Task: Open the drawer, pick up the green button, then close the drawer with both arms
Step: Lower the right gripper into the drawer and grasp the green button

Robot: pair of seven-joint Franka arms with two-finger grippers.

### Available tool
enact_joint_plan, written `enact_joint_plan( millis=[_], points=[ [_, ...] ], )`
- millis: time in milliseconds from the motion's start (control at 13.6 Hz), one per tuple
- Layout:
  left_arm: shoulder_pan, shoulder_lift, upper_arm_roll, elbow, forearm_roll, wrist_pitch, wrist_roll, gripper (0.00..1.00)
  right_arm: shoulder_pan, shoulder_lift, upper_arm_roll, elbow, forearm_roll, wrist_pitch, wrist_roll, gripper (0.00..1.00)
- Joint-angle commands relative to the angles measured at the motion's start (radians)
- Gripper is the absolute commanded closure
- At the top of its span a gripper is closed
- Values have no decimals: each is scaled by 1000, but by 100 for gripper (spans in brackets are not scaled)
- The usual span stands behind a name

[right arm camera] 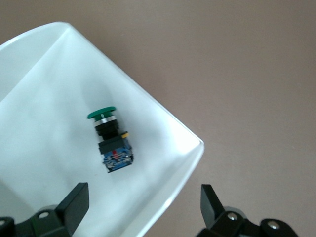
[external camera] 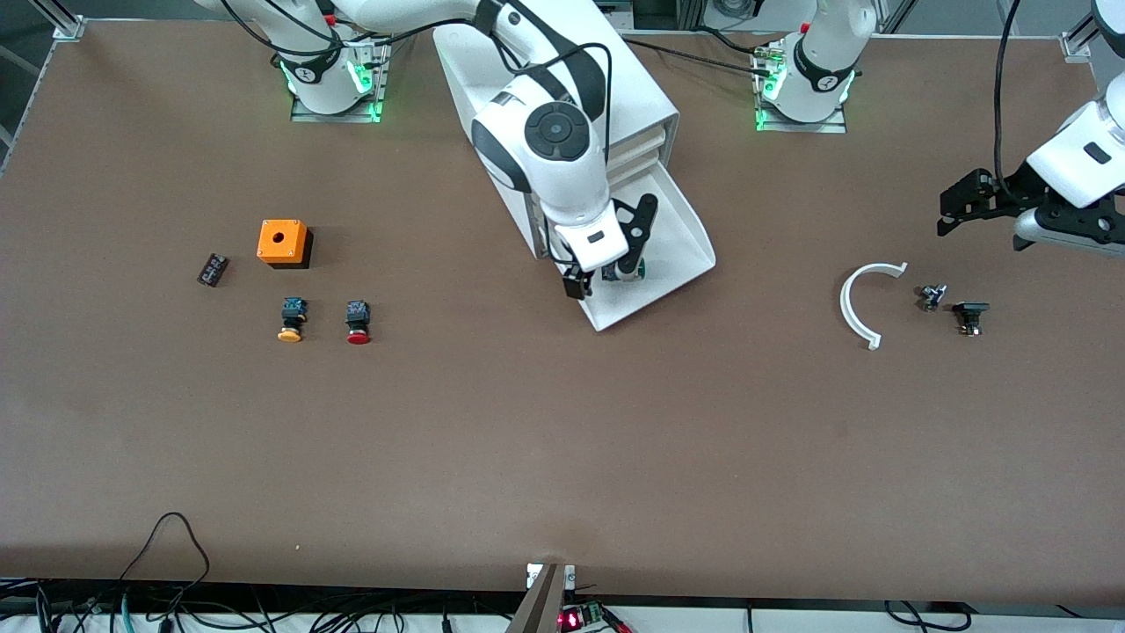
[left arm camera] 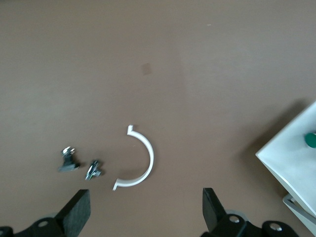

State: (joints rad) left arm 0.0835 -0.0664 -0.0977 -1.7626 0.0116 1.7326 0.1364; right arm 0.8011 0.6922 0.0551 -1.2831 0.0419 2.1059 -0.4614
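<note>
Right tool (external camera: 606, 264), fingers spread, hovers over the green-capped black-and-blue button (right arm camera: 110, 139) in the pulled-out white bottom drawer (external camera: 681, 224). Left tool (external camera: 984, 207), released, waits above the bench's three-o'clock end. An off-centre descent could knock the button aside.

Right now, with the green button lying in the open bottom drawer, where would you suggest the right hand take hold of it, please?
Probably across the black-and-blue body of the green button, coming straight down from above. It lies on its side on the drawer floor, so the body's flat sides offer parallel faces, while the round cap would likely slip. The right hand already hovers open over it.
</note>
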Motion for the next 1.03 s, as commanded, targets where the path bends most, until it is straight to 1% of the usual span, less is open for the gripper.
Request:
enact_joint_plan(
  millis=[0,147,368,589,810,957],
  points=[
    [-16,7,-5,41,48,-38,-131,0,21,33,-9,38,1,-24,-118,0],
    [-19,5,-5,41,48,-38,-219,0,21,47,-11,38,0,-24,-184,0],
    [-22,4,-5,45,47,-38,-238,0,18,55,-11,41,1,-24,-235,0],
    [-22,4,-4,46,34,-33,-299,0,20,65,-11,39,-3,-33,-270,0],
    [-22,4,-4,46,34,-28,-291,0,32,81,-9,44,-17,-27,-269,0],
    [-24,5,-4,46,34,-25,-253,0,36,110,-9,76,-19,-32,-267,0]
  ],
)
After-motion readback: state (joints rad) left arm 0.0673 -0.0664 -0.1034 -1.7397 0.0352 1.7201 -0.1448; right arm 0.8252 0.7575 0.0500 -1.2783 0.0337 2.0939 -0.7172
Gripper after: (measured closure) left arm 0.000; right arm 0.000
